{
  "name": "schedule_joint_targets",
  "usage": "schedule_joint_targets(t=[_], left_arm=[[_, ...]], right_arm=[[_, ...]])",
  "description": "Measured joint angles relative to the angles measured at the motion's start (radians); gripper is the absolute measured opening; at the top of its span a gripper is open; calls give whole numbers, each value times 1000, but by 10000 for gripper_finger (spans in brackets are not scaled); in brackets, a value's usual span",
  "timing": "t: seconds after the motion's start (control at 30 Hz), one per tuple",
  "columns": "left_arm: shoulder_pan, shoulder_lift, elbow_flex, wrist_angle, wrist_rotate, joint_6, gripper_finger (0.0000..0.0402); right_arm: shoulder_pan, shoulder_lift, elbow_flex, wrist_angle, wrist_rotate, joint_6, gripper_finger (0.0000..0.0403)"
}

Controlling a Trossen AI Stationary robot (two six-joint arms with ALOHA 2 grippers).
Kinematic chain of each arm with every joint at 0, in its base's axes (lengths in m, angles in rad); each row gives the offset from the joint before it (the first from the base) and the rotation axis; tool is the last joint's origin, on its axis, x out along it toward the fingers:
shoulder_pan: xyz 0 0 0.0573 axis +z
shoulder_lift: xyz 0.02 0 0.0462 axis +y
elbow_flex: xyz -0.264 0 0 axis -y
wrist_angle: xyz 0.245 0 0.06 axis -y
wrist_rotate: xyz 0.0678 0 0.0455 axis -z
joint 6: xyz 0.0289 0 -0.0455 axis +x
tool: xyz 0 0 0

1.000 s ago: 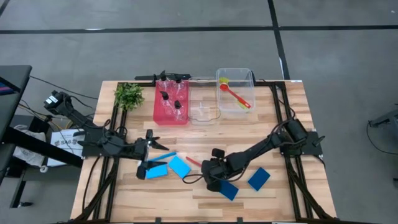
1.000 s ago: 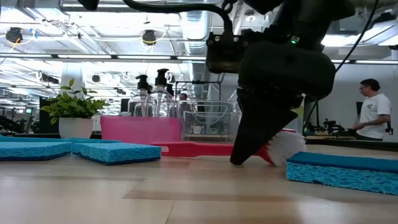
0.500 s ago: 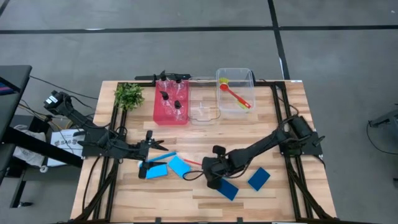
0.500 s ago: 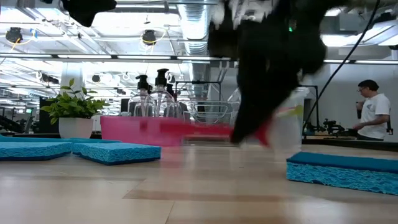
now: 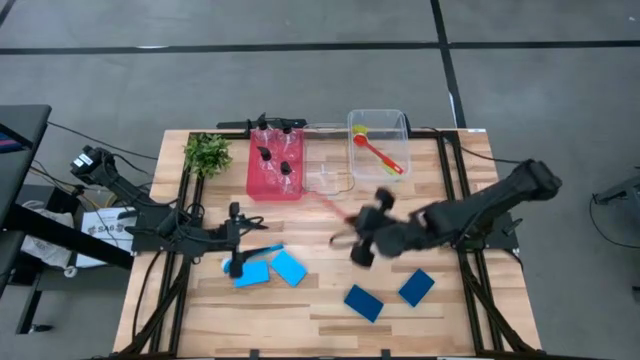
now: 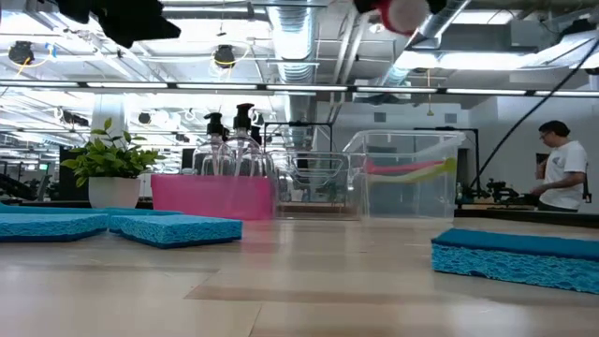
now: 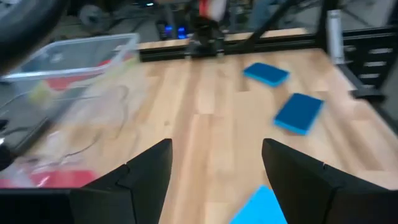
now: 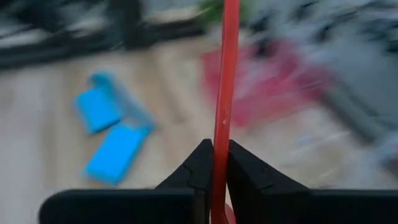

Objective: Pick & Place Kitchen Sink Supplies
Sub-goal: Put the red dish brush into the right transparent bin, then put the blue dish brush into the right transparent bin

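Observation:
My right gripper [image 5: 362,240] is above the table's middle, shut on the red brush [image 5: 325,206]. The brush's red-and-white head [image 6: 402,11] shows at the top of the low view. My left gripper [image 5: 237,240] is open, low over the table's left half. A light-blue sponge [image 7: 264,205] lies flat just ahead of its fingers and a blue brush [image 5: 262,251] beside them. A second light-blue sponge [image 5: 290,268] and two dark-blue sponges [image 5: 364,303] [image 5: 416,287] lie flat on the wood. Pump bottles [image 5: 270,155] stand in the pink bin. My right gripper pinches the red brush between its two fingers [image 8: 199,168] on the handle [image 8: 222,124], close to the head end. The handle runs forward along the fingers and past their tips. The brush is lifted clear of the table, its handle pointing to the far left.
At the far edge stand a leafy plant [image 5: 207,152], the pink bin [image 5: 262,188], a small clear bin [image 5: 326,180] and a larger clear bin [image 5: 400,125] that holds a red and a yellow-green brush. A person [image 6: 564,164] stands in the room beyond.
My right gripper has risen from the table and swung toward the far and right edges, still shut on the red brush. The brush, which lay on the wood a second ago, is now lifted clear, its head high above the table.

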Motion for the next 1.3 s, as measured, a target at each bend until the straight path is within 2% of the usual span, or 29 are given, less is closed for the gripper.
schedule_joint_targets(t=[0.1,0.23,0.5,0.7,0.8,1.0,1.3], left_arm=[[0,0,0,-14,-33,-29,250],[0,0,0,-13,-34,-34,250],[0,0,0,-12,-34,-35,250],[0,0,0,-11,-26,-35,250],[0,0,0,-11,-24,-35,250],[0,0,0,-11,-24,-37,250],[0,0,0,-11,-23,-38,250]], right_arm=[[-43,-78,0,-56,119,-7,21],[-159,-149,0,-154,164,16,13],[-439,-142,0,-265,141,124,39],[-580,-70,0,-261,97,153,12],[-616,-28,0,-255,61,162,12],[-649,47,0,-283,33,219,51],[-658,101,0,-341,26,267,55]])
